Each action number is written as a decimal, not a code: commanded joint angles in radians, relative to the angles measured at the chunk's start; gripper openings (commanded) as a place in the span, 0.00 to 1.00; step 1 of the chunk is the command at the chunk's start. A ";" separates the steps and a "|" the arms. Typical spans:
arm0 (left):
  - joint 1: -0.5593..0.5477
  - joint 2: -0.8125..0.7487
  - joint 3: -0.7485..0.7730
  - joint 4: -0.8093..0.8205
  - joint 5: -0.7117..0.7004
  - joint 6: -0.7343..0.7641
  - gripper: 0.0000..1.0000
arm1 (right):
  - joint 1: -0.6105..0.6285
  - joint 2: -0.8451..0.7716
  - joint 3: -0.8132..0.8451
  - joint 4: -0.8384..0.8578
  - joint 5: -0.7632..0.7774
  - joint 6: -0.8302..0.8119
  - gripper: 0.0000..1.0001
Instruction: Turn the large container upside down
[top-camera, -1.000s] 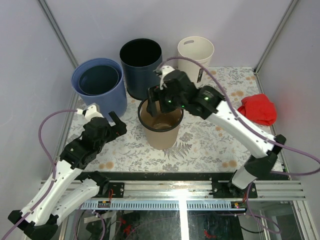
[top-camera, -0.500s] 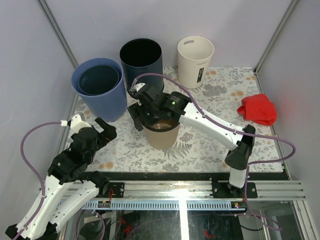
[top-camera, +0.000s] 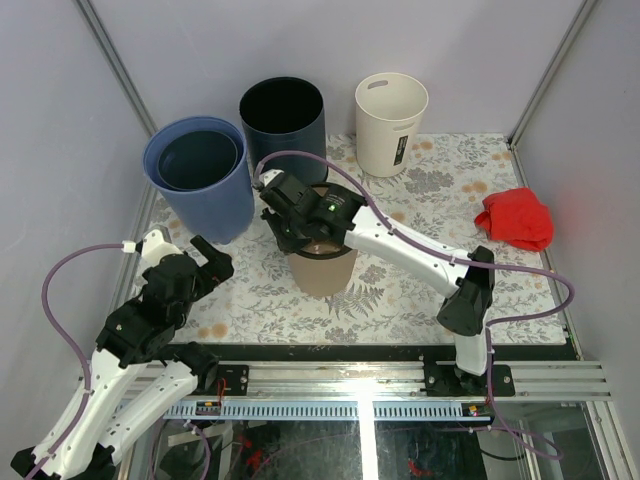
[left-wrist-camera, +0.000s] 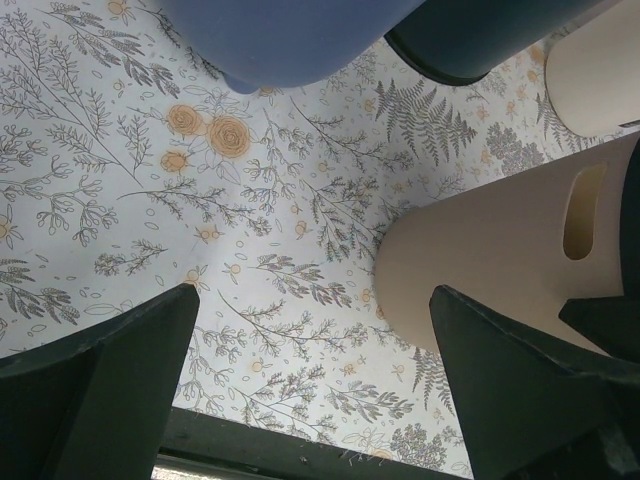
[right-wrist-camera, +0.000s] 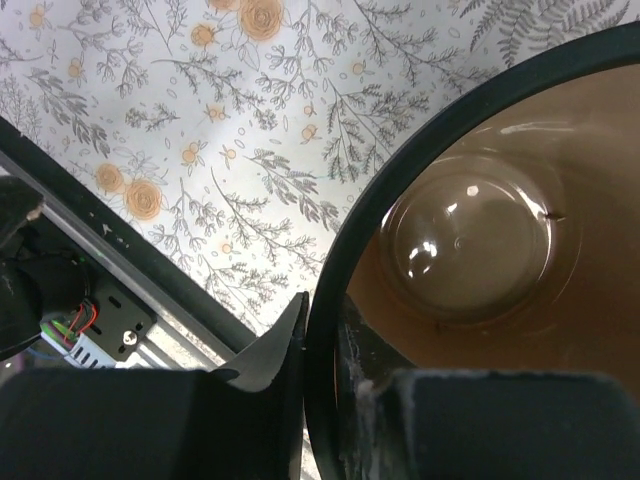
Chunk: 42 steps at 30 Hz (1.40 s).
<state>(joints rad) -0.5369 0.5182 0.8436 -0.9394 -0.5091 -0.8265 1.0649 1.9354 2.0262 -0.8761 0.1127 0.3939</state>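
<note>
My right gripper (right-wrist-camera: 322, 312) pinches the dark rim of the tan container (top-camera: 323, 268), one finger inside and one outside. The container stands upright, mouth up, at the centre of the desk (top-camera: 420, 290). I judge only the grasp made; lifting and tipping it over remain. My left gripper (left-wrist-camera: 312, 292), lower left, is spread wide and holds nothing.

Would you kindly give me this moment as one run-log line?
phase: grasp | right jaws: shut on tan bin rim | left jaws: open, empty | tan bin: upright, not yet turned
</note>
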 joint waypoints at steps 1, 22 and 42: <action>0.000 0.007 0.003 0.001 -0.016 -0.013 1.00 | 0.007 -0.031 0.026 0.068 0.001 -0.019 0.04; 0.000 0.066 0.045 0.013 0.007 -0.005 1.00 | -0.324 -0.529 -0.787 1.039 -0.670 0.282 0.00; 0.000 0.073 0.049 0.007 0.031 0.007 1.00 | -0.494 -0.556 -1.042 1.135 -0.657 0.365 0.33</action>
<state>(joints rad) -0.5369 0.5907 0.8795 -0.9417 -0.4858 -0.8257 0.5854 1.4258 0.9657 0.3504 -0.6205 0.8608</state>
